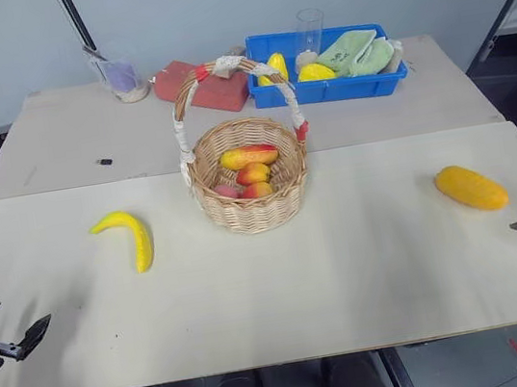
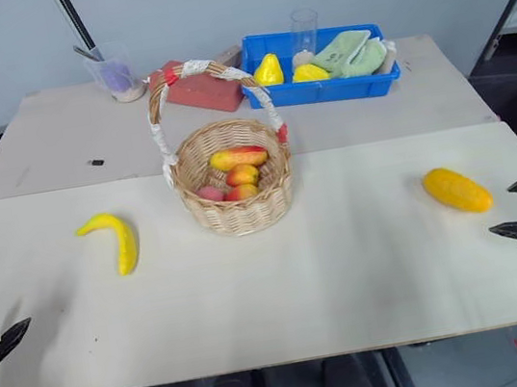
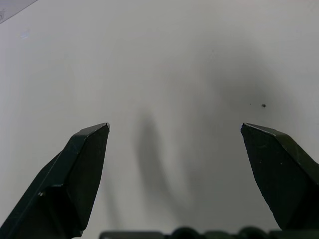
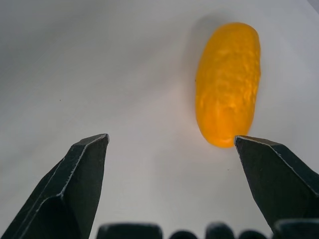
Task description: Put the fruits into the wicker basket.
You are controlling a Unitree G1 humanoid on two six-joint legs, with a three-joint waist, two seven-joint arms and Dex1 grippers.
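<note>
I see the wicker basket [image 1: 250,187] standing mid-table on the pale table [image 1: 282,287], its tall arched handle wrapped in white cloth with red tape at the ends. Inside it lie several small red-yellow fruits [image 1: 249,156], piled together on the bottom. Behind it, toward the wall, the blue bin [image 1: 328,88] holds yellow fruits [image 1: 316,72] and a folded green cloth [image 1: 360,52], with a clear glass [image 1: 308,28] standing at its back edge. A red block [image 1: 206,86] sits beside the bin, and a plastic cup [image 1: 120,76] farther left.

The banana [image 1: 128,234] lies flat on the table to the left of the basket, well apart from it: curved, bright yellow, smooth. The mango-like fruit [image 1: 471,187] lies to the right, also well apart from the basket: oval, orange-yellow, with a slightly pebbled skin in the right wrist view.

My left gripper [image 3: 174,130] hovers over bare table near the left front edge, fingers spread wide, holding nothing. My right gripper [image 4: 171,139] is likewise spread wide and empty, with the mango-like fruit just ahead of one fingertip.
</note>
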